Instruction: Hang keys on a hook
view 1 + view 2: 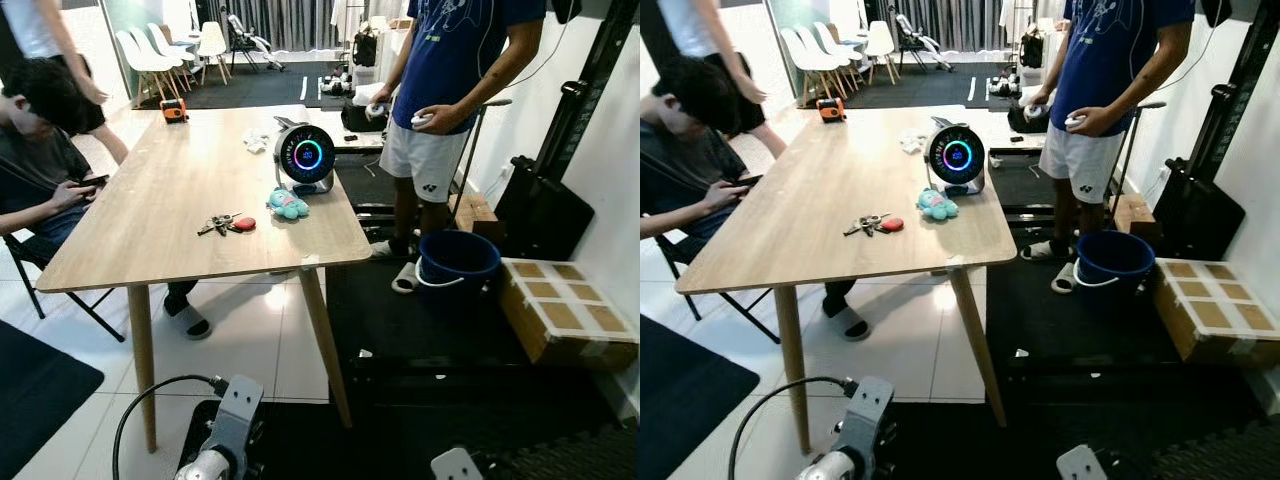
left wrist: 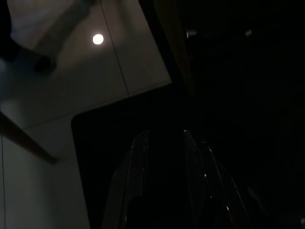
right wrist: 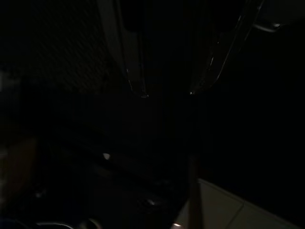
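Keys with a red fob lie flat near the front edge of the wooden table, just beside a small teal plush toy, so they're reachable from the robot's side. No hook spotted yet. Both arms hang idle low. Left gripper and right gripper each have fingers apart with nothing between (wrist views dark). Pickup not started.

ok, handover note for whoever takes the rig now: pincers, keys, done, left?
Left pincer: hangs idle by the floor, fingers apart, nothing held.
Right pincer: hangs idle, dark view, fingers apart, nothing held.
Keys: flat on the table, near its front edge, beside a blue toy.
Done: nothing, keys untouched.
Left: walk to the table, pick up the keys, find a hook, hang them.
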You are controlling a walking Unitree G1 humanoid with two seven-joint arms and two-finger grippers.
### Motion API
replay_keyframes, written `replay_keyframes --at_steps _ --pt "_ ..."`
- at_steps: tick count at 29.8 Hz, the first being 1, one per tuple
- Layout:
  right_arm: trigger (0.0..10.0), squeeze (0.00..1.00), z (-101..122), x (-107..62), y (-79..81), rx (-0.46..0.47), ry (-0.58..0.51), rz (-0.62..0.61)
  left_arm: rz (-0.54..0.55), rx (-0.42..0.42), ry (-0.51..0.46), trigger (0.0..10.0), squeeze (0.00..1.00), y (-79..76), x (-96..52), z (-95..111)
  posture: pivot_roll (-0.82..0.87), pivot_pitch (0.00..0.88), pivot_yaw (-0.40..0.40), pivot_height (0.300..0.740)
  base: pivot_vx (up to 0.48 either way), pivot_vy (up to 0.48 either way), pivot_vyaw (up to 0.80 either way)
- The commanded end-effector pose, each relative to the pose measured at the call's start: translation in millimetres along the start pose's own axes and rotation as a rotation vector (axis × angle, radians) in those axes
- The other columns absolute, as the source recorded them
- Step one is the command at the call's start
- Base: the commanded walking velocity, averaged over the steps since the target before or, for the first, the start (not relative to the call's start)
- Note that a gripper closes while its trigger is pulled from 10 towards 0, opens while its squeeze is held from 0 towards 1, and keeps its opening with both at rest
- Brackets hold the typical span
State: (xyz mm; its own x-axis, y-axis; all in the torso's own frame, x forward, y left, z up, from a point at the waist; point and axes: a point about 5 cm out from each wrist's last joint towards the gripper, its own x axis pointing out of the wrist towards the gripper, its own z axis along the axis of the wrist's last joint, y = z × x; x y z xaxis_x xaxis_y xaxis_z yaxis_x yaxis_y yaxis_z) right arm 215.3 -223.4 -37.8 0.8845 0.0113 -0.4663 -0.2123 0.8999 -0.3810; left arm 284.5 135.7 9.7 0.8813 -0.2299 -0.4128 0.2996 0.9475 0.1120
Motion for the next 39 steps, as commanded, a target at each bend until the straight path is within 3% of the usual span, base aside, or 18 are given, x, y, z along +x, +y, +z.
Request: replay_keyframes --at_steps 1,6,11,14,16,17,21,28,32,37,39 --pt "10.0 0.0 2 1.4 -1.6 0.013 -0.006 -0.003 0.001 -0.02 0.0 10.0 0.0 -3.4 0.4 -2 -0.04 0.1 0.017 0.74 0.0 0.0 0.0" --pt "10.0 0.0 33 12.5 -2.3 0.042 -0.144 -0.018 0.025 -0.006 -0.098 10.0 0.0 4.8 -2.2 16 -0.03 0.1 0.037 0.74 0.0 0.0 0.0" --pt "10.0 0.0 89 22.7 4.4 0.089 -0.385 -0.017 0.061 0.046 -0.269 10.0 0.0 13.4 -14.0 53 0.0 0.101 0.049 0.74 0.0 0.0 0.0" --pt "10.0 0.0 114 23.2 12.0 0.103 -0.485 0.002 0.076 0.056 -0.335 10.0 0.0 19.1 -22.7 68 0.01 0.1 0.046 0.74 0.0 0.0 0.0" --pt "10.0 0.0 114 23.2 12.0 0.103 -0.485 0.002 0.076 0.056 -0.335 10.0 0.0 19.1 -22.7 68 0.01 0.1 0.046 0.74 0.0 0.0 0.0" --pt "10.0 0.0 130 21.0 15.5 0.106 -0.554 0.014 0.083 0.058 -0.371 10.0 0.0 22.1 -29.9 75 0.02 0.1 0.045 0.74 0.0 0.0 0.0" --pt "10.0 0.0 155 16.9 10.5 0.117 -0.65 0.001 0.075 0.068 -0.426 10.0 0.0 18.5 -42.1 88 0.04 0.098 0.039 0.74 0.0 0.0 0.0" --pt "10.0 0.0 185 12.8 -2.6 0.12 -0.744 -0.033 0.071 0.054 -0.463 10.0 0.0 12.1 -48.5 103 0.04 0.093 0.043 0.74 0.0 0.0 0.0" --pt "10.0 0.0 188 10.0 -3.8 0.127 -0.75 -0.038 0.082 0.033 -0.464 10.0 0.0 13.6 -48.9 106 0.04 0.091 0.047 0.74 0.0 0.0 0.0" --pt "10.0 0.0 196 5.7 -11.0 0.278 -0.742 -0.077 0.109 -0.006 -0.462 10.0 0.0 21.2 -49.8 113 0.03 0.09 0.052 0.74 0.0 0.0 0.0" --pt "10.0 0.0 197 5.6 -11.9 0.281 -0.744 -0.078 0.114 -0.004 -0.465 10.0 0.0 22.4 -49.7 115 0.03 0.092 0.053 0.74 0.0 0.0 0.0"
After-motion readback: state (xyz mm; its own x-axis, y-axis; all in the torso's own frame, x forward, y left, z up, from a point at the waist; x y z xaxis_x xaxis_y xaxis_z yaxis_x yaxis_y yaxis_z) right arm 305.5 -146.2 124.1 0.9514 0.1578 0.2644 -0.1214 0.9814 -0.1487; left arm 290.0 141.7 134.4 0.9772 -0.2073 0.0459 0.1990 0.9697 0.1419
